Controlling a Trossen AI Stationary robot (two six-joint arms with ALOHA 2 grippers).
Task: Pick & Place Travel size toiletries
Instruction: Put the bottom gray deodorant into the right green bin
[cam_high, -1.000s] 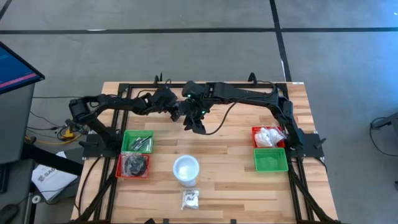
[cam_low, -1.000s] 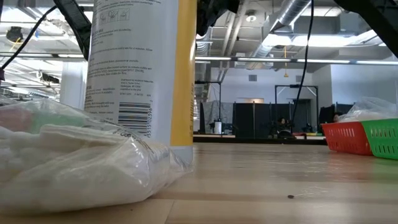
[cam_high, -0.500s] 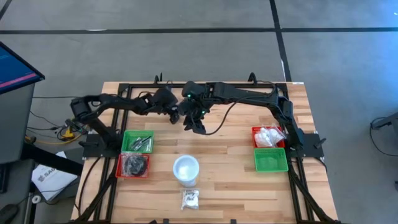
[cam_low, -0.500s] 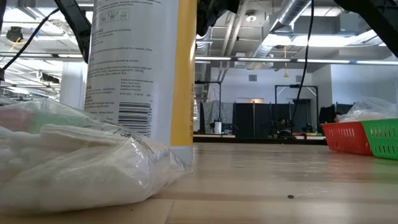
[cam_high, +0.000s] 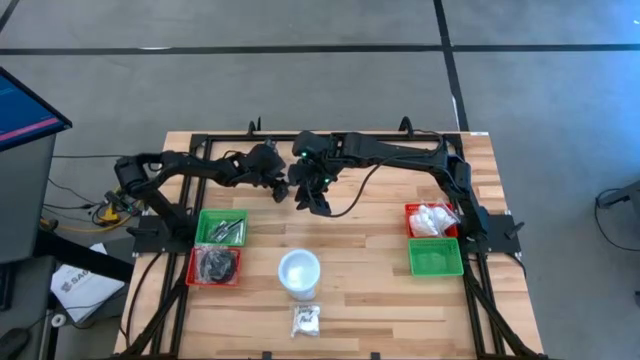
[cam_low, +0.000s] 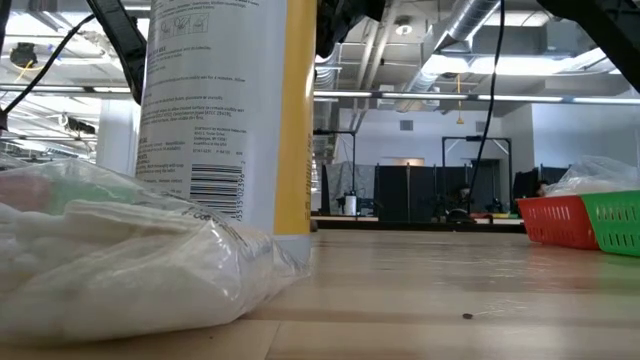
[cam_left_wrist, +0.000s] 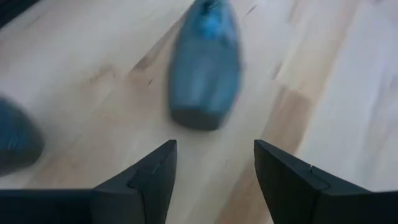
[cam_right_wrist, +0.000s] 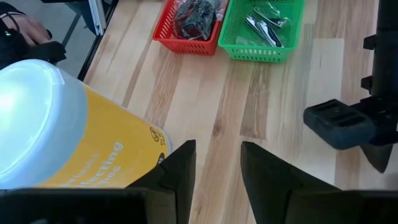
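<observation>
Left gripper (cam_high: 281, 186): fingers apart and holding nothing — it hovers over bare wood at the back middle of the table (cam_high: 370, 290), with part of the right gripper just ahead of it.
Right gripper (cam_high: 318, 203): fingers apart, holding nothing, close beside the left one.
Sorted, left side: silvery sticks in the green tray (cam_high: 222, 227); black pieces in the red tray (cam_high: 214, 265).
Sorted, right side: wrapped white pieces in the red basket (cam_high: 431, 218); the green basket (cam_high: 435, 257) looks unfilled.
Left to do: a clear bag of white pieces (cam_high: 306, 320) lies loose at the front edge, just beside the white-capped yellow bottle (cam_high: 299, 272).
Progress: I judge it well advanced, not finished.
</observation>
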